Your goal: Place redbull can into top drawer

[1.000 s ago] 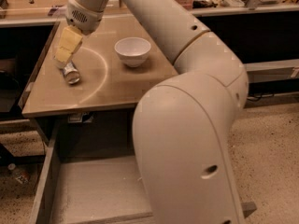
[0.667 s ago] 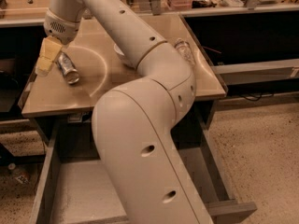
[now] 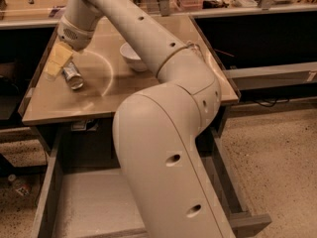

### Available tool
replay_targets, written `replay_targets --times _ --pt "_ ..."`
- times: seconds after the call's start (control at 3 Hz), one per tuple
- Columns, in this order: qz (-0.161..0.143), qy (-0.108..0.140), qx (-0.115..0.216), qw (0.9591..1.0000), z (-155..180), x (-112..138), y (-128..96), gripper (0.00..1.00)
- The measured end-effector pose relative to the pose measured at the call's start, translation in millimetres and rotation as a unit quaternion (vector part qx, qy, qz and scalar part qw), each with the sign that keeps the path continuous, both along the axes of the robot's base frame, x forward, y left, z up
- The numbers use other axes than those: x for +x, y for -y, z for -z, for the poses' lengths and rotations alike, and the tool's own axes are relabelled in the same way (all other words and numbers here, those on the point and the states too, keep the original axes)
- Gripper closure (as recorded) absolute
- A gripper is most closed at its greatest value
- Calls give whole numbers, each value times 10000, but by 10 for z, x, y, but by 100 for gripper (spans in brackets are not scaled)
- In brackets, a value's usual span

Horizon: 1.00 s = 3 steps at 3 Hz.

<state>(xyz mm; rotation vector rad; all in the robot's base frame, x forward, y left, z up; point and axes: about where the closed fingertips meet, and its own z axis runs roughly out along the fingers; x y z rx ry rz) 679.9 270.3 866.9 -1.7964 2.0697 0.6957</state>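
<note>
Setting: brown tabletop (image 3: 89,100) in a lab-type room; cluttered benches (image 3: 29,1) along 12 o'clock, speckled floor (image 3: 267,143) at 4 o'clock.
Arm base link: arm (image 3: 168,133) fills lower centre of view; thick cream link rises from 6 o'clock to an elbow over the table's right half.
Arm fwd link: long link runs from elbow toward 10 o'clock, passing over the table and partly covering the bowl.
Wrist: wrist (image 3: 74,29) sits over the table's upper-left corner, bent downward; tool end points to approx 7 o'clock.
Gripper posn: gripper (image 3: 54,67) low over the left part of the tabletop, yellowish tip just beside the can at the can's 10 o'clock side.
Gripper state: cannot tell if open or closed; contact w/ can also not confirmed.
Task item: redbull can (image 3: 73,76) lies on its side on the tabletop, left part, at the bowl's 8 o'clock; not in the drawer.
Bowl: white bowl (image 3: 132,57) upright, mid-table, apart from the can.
Drawer: top drawer (image 3: 91,207) pulled out at the table's 6 o'clock; pale flat bottom visible, arm blocks its right portion.
</note>
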Motion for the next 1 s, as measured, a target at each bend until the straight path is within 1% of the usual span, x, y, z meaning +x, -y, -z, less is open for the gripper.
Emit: replay_targets --times 0.33,0.67,1.0 --pt "491 -219 -24 9985 175 60 150 0" --pt "875 -578 34 9945 349 72 249 0" --pt "876 -579 35 9945 349 72 249 0"
